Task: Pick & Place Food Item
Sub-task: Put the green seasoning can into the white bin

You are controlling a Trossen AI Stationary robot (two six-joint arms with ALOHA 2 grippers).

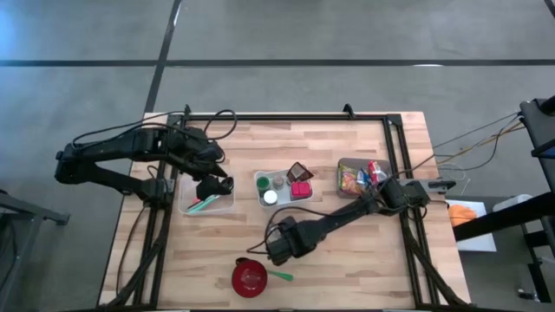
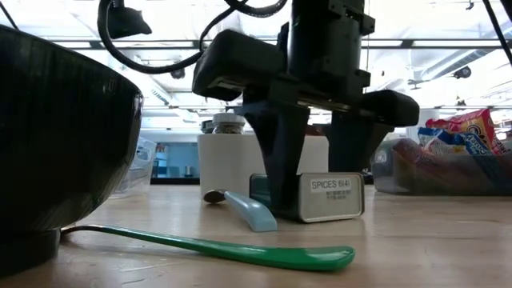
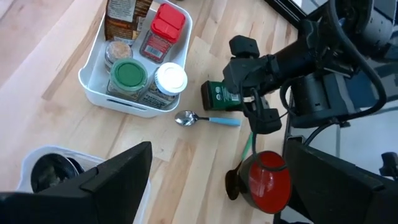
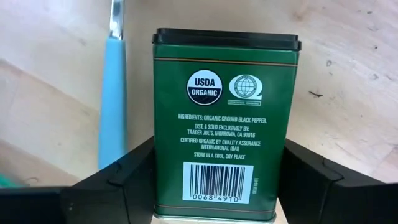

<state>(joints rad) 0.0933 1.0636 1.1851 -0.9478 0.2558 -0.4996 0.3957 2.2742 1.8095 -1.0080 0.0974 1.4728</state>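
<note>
A green black-pepper tin (image 4: 225, 124) with a black lid lies flat on the wooden table (image 1: 347, 251), in the near middle. My right gripper (image 4: 217, 193) stands over it, pointing down, and is shut on it; the low view shows the same gripper (image 2: 316, 172) astride the tin (image 2: 324, 196). A blue-handled spoon (image 3: 208, 119) lies right beside the tin. My left gripper (image 3: 211, 186) hangs open above a clear bin (image 1: 205, 201) at the left, holding nothing. My right gripper pinches the tin between its two fingers, one on each long narrow side (image 4: 159, 168), toward the tin's bottom end. The fingers (image 4: 127, 180) come from above, pointing down, and lie across the tin. The tin rests on its broad face on the table.
A white tray (image 1: 260, 192) of spice jars stands at the table's middle, and a bin of snack packets (image 1: 360, 178) to its right. A red bowl (image 1: 250, 277) and a green spoon (image 2: 240, 252) lie near the front edge.
</note>
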